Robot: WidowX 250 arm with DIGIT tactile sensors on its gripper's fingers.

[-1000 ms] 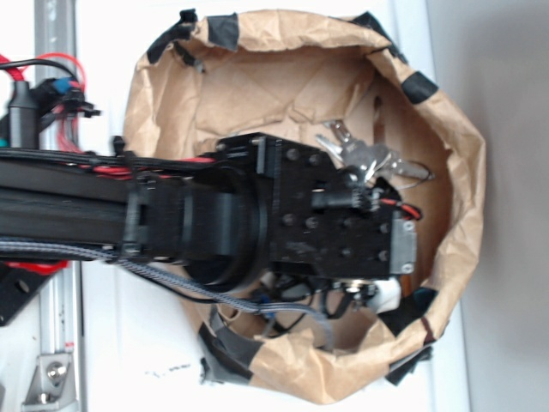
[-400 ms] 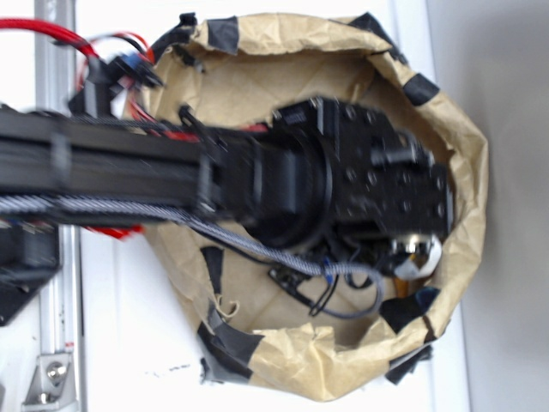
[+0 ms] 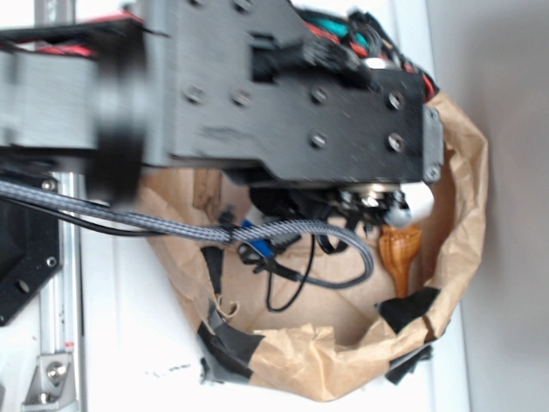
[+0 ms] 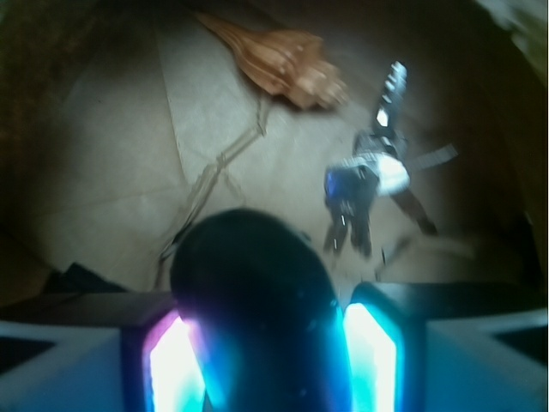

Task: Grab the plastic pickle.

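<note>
In the wrist view the plastic pickle (image 4: 257,300) is a dark, glossy, rounded shape that fills the gap between my two glowing finger pads (image 4: 373,356). My gripper (image 4: 266,360) is shut on it, held above the floor of the brown paper bag (image 4: 111,172). Only the pickle's rounded end shows; the rest runs out of the bottom of the frame. In the exterior view the black wrist block (image 3: 292,94) looms large near the camera and hides both the fingers and the pickle.
An orange-brown spiral seashell (image 4: 279,60) (image 3: 401,249) lies on the bag floor. A bunch of metal keys (image 4: 364,180) lies to its right. The crumpled bag wall (image 3: 467,172), patched with black tape (image 3: 232,348), rings the arm. Cables (image 3: 283,232) hang below the wrist.
The arm has risen toward the exterior camera and shifted up the frame, looking much larger. The seashell, covered before, now shows below it; the keys are now hidden there.
</note>
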